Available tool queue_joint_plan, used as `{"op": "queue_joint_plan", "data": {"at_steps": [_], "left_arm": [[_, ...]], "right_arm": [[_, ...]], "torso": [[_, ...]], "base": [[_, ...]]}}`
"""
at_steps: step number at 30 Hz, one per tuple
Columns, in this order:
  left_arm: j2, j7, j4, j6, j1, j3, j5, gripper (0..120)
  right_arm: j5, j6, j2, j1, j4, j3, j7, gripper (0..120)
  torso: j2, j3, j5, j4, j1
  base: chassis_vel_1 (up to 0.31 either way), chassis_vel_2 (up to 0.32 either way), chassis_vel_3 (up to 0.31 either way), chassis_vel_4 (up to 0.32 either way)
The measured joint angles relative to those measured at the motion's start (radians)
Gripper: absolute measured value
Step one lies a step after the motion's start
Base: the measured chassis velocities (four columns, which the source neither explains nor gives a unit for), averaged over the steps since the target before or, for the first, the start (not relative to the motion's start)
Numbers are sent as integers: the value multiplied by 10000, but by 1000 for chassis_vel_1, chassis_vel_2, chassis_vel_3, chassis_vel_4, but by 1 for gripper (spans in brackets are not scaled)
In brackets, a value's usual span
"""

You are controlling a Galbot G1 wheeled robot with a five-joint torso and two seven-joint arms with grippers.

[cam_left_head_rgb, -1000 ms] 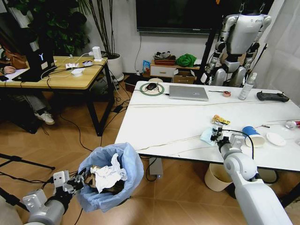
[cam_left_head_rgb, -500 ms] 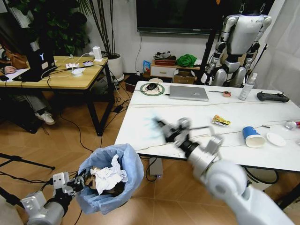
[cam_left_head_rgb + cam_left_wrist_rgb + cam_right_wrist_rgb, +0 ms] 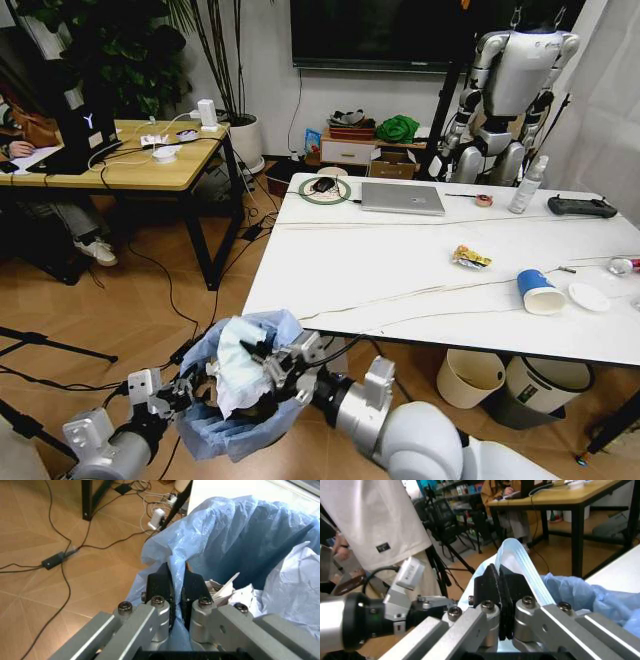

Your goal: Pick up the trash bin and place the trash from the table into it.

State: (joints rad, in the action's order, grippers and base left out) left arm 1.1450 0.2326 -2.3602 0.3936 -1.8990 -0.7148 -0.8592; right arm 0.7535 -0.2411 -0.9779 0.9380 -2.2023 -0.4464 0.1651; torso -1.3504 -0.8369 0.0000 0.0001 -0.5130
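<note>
Left gripper (image 3: 185, 387) low at the left of the head view, off the near-left corner of the table (image 3: 380, 270), clamped on the rim of the trash bin (image 3: 235, 420). In the left wrist view its black fingers (image 3: 161, 587) are pressed together over a fold of the light-blue bag (image 3: 235, 536), with crumpled white paper (image 3: 300, 581) inside the bin just beyond them. Bin held above the wooden floor (image 3: 170, 310), beside the table's near edge, its bag puffed over the rim. Right gripper (image 3: 262, 357) reaches across to the bin mouth, arm coming in from the lower right; its fingers (image 3: 492, 588) are shut tight on a pale blue face mask (image 3: 520, 566), the mask's pleated edge standing up between the pads. In the head view the mask (image 3: 238, 362) sits right over the bin opening, covering most of it. Left on the table, toward the right side: yellow snack wrapper (image 3: 470, 258), blue paper cup (image 3: 538, 291) lying on its side, white round lid (image 3: 587, 296) just beside the cup, and a small clear item (image 3: 621, 265) at the far right edge, too small to tell. At the far end of the table: closed laptop (image 3: 402, 197), ring-shaped object (image 3: 324, 189), spray bottle (image 3: 525, 185), black controller (image 3: 581, 207). Under the table's right part, cream bucket bin (image 3: 470, 377) next to a white-and-grey round bin (image 3: 535, 382).
</note>
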Motion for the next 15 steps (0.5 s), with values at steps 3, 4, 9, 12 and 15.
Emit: {"op": "queue_joint_plan", "data": {"at_steps": [3, 4, 9, 12, 15], "left_arm": [[1, 6, -84, 11, -36, 101, -10, 0], [1, 6, -113, 16, -38, 104, -28, 0], [-33, 16, -209, 24, -56, 59, -93, 0], [-50, 56, -218, 38, 0, 32, -115, 0], [-77, 72, -163, 40, 58, 18, -117, 0]], "right_arm": [[-406, -122, -32, 20, 211, -117, 136, 0], [-650, -129, -23, 61, 306, -130, 153, 0], [-1307, -208, 81, 281, 476, -79, 251, 13], [-1603, -267, 168, 407, 446, -100, 505, 26], [-1626, -228, 191, 455, 358, -106, 666, 34]], "torso": [[0, 0, -1, -1, 0], [0, 0, 0, -1, 0], [0, 0, 0, -2, 0], [0, 0, 0, -1, 0], [0, 0, 1, -2, 0]], "base": [[0, 0, 0, 0], [0, 0, 0, 0], [0, 0, 0, 0], [0, 0, 0, 0], [0, 0, 0, 0]]}}
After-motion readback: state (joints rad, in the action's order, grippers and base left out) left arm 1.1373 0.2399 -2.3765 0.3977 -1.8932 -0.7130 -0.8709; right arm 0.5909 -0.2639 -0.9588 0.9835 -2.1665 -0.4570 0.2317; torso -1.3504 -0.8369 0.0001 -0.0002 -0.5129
